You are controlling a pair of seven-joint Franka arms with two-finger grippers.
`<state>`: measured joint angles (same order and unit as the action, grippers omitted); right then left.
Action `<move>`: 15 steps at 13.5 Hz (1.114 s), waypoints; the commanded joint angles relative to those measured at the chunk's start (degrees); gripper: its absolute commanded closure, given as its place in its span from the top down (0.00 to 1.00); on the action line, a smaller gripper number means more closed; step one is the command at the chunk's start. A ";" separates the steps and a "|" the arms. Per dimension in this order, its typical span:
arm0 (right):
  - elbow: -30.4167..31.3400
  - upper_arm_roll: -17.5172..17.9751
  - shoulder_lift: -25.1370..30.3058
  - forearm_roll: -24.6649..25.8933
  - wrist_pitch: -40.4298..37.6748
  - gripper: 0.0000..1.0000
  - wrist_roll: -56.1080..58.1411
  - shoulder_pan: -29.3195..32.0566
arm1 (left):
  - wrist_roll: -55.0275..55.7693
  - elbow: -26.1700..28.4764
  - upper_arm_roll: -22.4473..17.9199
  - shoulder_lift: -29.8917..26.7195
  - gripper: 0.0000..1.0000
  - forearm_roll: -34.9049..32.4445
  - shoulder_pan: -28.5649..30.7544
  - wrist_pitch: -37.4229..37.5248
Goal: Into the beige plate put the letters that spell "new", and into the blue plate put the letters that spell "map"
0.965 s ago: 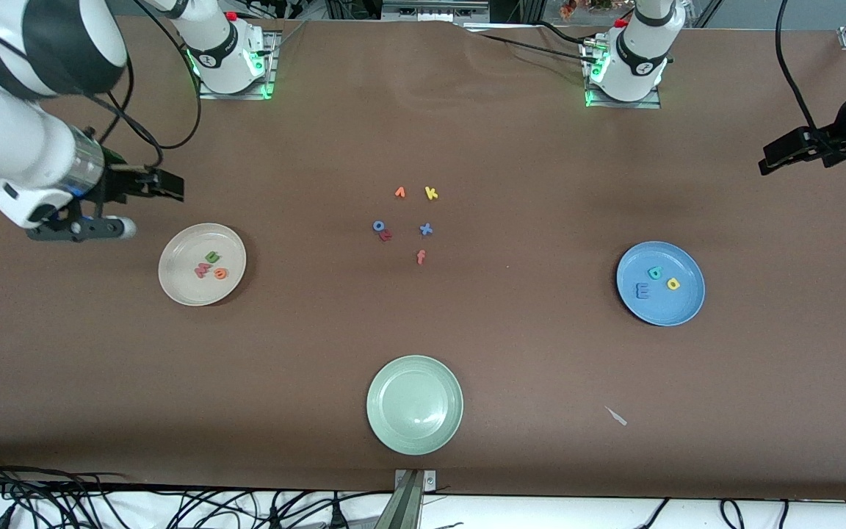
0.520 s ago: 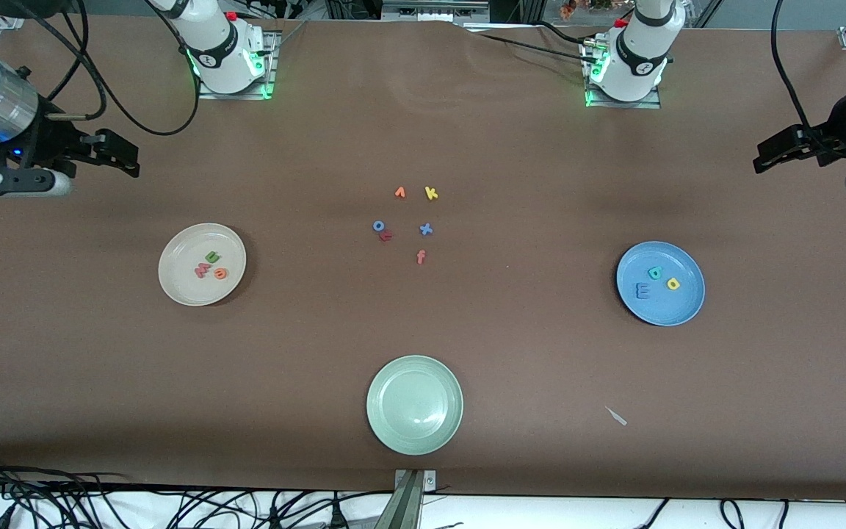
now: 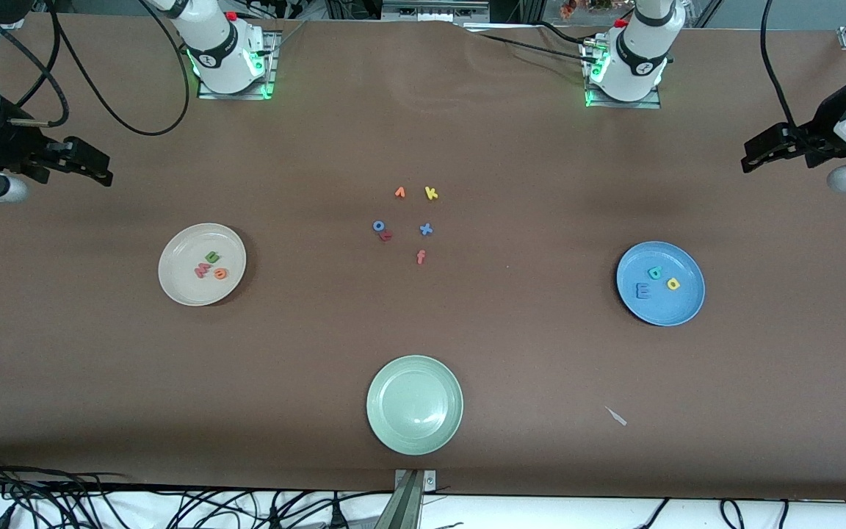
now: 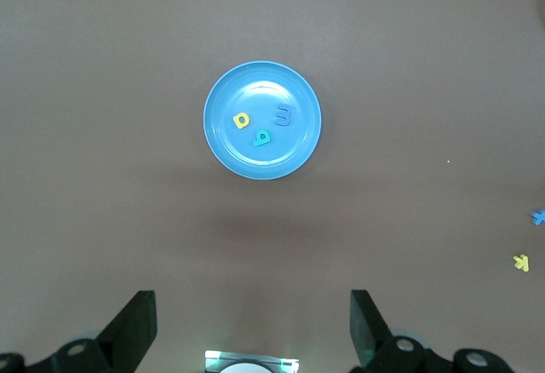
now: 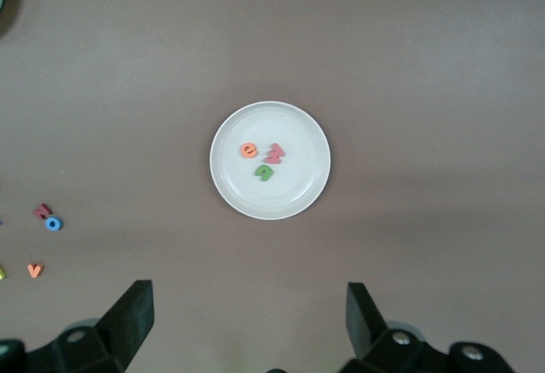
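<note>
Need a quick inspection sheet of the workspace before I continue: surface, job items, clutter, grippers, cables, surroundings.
Surface: brown table, small pale scrap.
Job's things: beige plate holds n, e, w; blue plate holds m, a, p.
Clutter: six loose letters at mid-table; pale green plate, nothing in it.
Grippers: left gripper and right gripper open, holding nothing, at the table's ends.
Cables: black cables along the camera-side edge.
Surroundings: two more white robot arms at the far edge, metal frames beyond.

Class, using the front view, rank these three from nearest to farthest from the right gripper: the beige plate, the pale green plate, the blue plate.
Measured from the right gripper, open and up over the right arm's end of the table:
1. beige plate, at that same end.
2. pale green plate, mid-table, nearest the front camera.
3. blue plate, at the left arm's end.
</note>
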<state>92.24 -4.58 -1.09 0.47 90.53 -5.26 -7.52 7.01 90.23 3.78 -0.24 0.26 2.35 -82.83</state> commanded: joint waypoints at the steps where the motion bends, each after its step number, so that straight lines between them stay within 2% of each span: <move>1: 0.57 0.27 0.13 0.50 1.14 1.00 0.95 0.57 | 0.11 -0.32 0.44 -0.46 1.00 0.09 0.02 -0.66; 11: 0.31 0.53 -1.02 1.20 4.83 1.00 0.87 0.13 | 0.11 3.37 0.52 -3.27 1.00 0.18 0.37 -3.91; 15: 0.05 0.27 -1.28 0.59 5.79 1.00 0.86 0.57 | 0.11 3.29 0.44 -3.19 1.00 0.18 0.37 -3.91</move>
<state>92.42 -4.36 -2.46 0.78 95.59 -5.22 -7.52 7.01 91.89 4.04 -1.90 0.26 2.39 -85.65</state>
